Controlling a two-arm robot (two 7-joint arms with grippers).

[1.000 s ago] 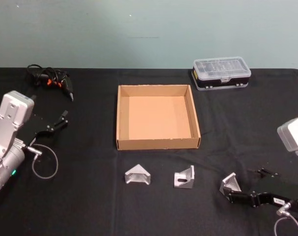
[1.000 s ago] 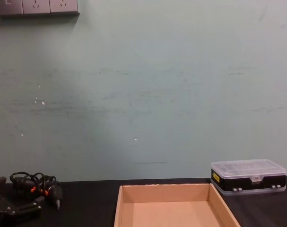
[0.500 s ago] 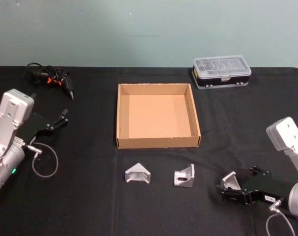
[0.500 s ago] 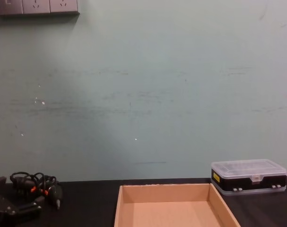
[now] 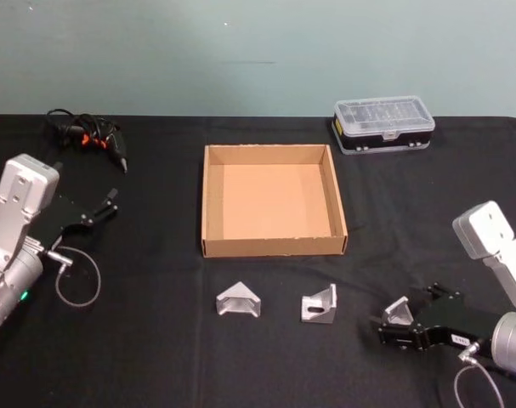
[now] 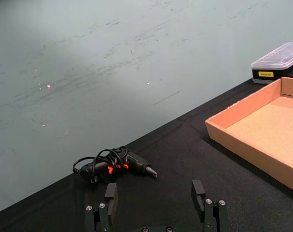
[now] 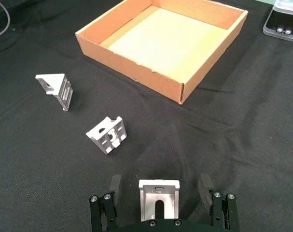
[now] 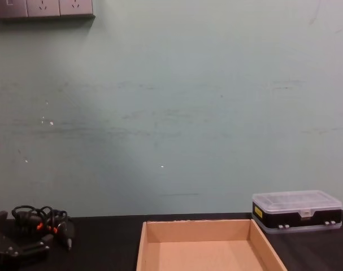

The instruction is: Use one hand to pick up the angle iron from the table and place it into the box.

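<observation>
Right wrist view: right gripper [image 7: 160, 183] splayed astride the angle iron [image 7: 158, 200], seemingly not touching, before the box [image 7: 132, 72]; head view: left gripper [image 6: 155, 190] splayed, left of it.

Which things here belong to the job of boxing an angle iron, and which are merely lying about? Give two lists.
Job: right gripper, open around the rightmost angle iron; middle angle iron; leftmost angle iron; cardboard box; table.

Lying about: clear-lidded black case; corded tool; left gripper, parked open at the table's left.
</observation>
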